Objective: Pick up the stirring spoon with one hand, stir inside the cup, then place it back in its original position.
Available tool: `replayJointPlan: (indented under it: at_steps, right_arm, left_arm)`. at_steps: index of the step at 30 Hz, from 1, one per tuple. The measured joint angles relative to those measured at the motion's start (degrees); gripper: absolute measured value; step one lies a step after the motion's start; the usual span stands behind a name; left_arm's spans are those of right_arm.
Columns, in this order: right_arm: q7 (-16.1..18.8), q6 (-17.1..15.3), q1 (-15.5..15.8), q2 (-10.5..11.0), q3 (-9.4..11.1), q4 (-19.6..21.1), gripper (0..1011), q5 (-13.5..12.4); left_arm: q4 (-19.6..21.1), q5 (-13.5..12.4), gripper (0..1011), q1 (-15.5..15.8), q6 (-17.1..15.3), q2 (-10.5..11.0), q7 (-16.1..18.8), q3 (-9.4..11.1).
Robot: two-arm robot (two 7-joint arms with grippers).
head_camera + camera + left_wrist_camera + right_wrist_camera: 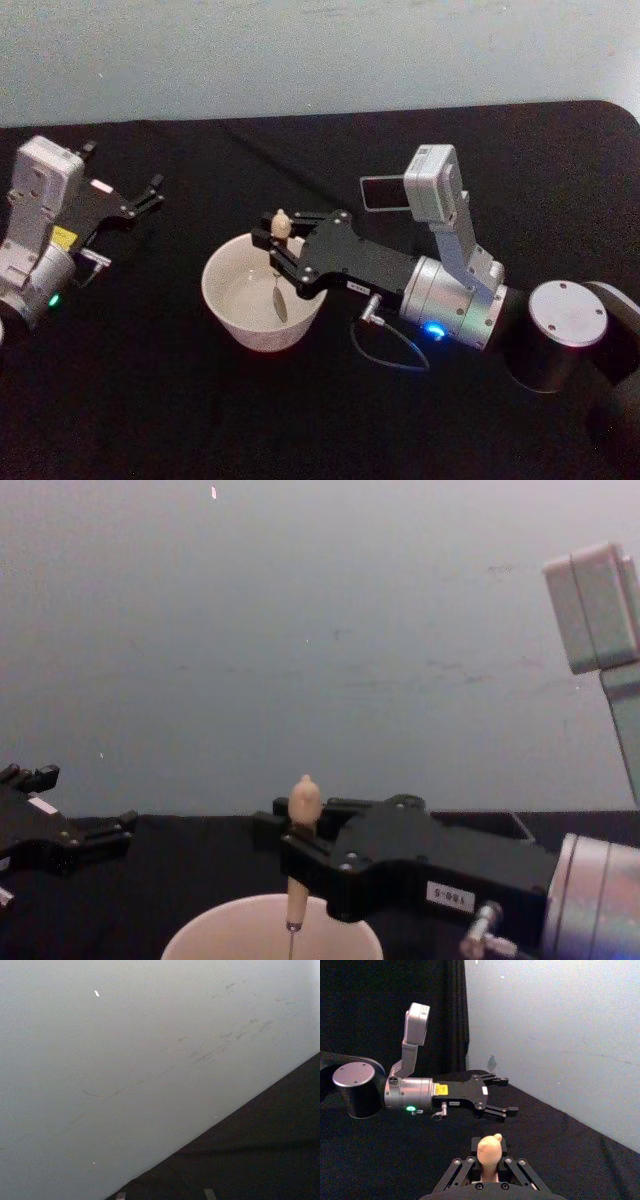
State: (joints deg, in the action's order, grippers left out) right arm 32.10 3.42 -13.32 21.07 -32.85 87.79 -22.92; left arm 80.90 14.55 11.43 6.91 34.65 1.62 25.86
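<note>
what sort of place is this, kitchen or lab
Probably a robot test bench: a black-draped table, a bare pale wall, and one cup with the right gripper holding the spoon in it. The left gripper idles to the side.

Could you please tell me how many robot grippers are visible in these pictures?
2. The right gripper is over the wide cream-white cup, shut on the slender cream-handled stirring spoon. The left gripper is open at the left of the black table, apart from the cup.
</note>
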Motion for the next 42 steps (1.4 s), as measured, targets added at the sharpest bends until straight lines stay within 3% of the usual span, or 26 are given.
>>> replayJointPlan:
  at_steps: [10,23,42]
  right_arm:
    - [0.37,-0.33,-0.24,-0.40,-0.87,-0.23,164,0.08]
    - [0.22,-0.10,-2.20,-2.49,-1.61,-2.75,164,0.52]
    - [-1.39,0.15,-2.26,-2.48,0.21,-4.04,164,1.29]
  left_arm:
    - [0.00,0.00,1001,0.00,0.00,0.00,0.00,0.00]
    - [0.00,0.00,1001,0.00,0.00,0.00,0.00,0.00]
    - [0.00,0.00,1001,0.00,0.00,0.00,0.00,0.00]
